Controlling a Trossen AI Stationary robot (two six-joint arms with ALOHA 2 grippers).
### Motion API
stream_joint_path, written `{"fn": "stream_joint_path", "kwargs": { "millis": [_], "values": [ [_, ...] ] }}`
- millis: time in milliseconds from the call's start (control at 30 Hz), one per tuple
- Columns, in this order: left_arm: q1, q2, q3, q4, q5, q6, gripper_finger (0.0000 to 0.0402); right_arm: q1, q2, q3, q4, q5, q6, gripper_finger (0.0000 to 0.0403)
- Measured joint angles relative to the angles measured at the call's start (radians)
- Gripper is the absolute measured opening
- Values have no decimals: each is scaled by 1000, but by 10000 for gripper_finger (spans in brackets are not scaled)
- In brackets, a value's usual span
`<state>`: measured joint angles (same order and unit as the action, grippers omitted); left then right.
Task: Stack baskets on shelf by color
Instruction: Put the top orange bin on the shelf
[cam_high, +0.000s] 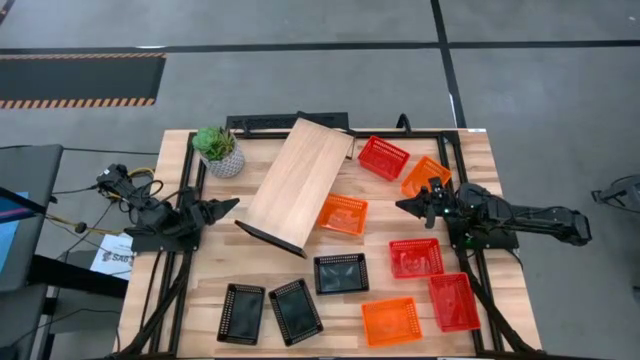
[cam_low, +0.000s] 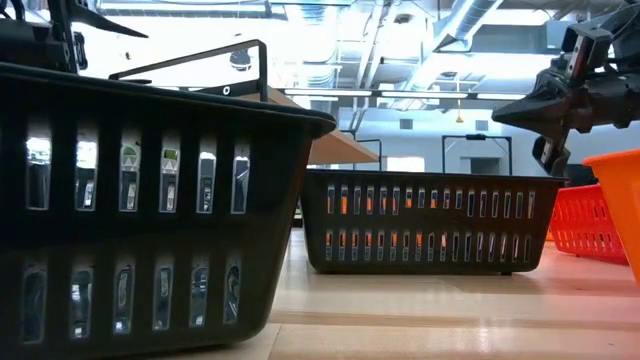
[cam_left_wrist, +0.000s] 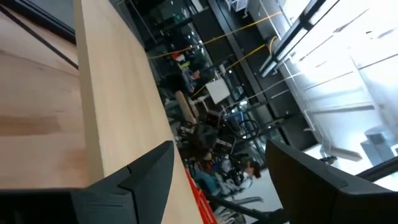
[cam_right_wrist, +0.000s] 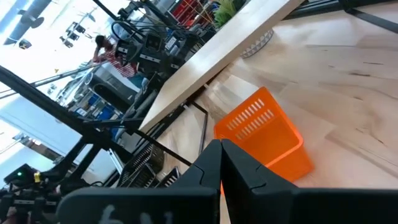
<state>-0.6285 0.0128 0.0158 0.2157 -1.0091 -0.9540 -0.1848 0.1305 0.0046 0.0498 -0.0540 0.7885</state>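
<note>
Hovering empty over the worktop's right side, the right gripper (cam_high: 410, 206) is clenched on nothing and points toward the orange basket (cam_high: 343, 214) that lies just beside the shelf (cam_high: 297, 184). The left gripper (cam_high: 228, 206) waits with jaws spread at the shelf's left edge. All nine baskets lie loose on the worktop (cam_high: 505, 300); none is on the shelf yet. For a clean pick, I would open the right jaws first, then close over one basket wall. No brand or label is readable.
</note>
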Motion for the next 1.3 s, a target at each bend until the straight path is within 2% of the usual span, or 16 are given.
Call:
{"fn": "stream_joint_path", "kwargs": {
  "millis": [167,333,500,633,767,867,967,1167,1233,1300],
  "values": [
    [0,0,0,1,-19,7,242,0,0,0,1,0,12,32],
    [0,0,0,5,-31,14,242,0,0,0,2,0,119,33],
    [0,0,0,27,-104,8,242,-7,0,0,27,6,222,34],
    [0,0,1,85,-103,-69,242,-9,0,1,151,22,235,44],
    [0,0,1,219,-62,-76,242,-9,1,32,269,121,167,67],
    [0,0,1,404,-20,15,242,-8,-2,88,362,185,63,98],
    [0,0,24,550,10,149,242,-9,1,167,350,219,-42,142],
    [5,48,230,553,-19,481,242,-9,55,373,320,240,-237,243],
    [6,99,321,535,-18,588,242,-9,86,461,255,242,-290,261],
    [6,160,422,480,-21,662,242,-9,128,560,104,270,-328,268]
  ]
}}
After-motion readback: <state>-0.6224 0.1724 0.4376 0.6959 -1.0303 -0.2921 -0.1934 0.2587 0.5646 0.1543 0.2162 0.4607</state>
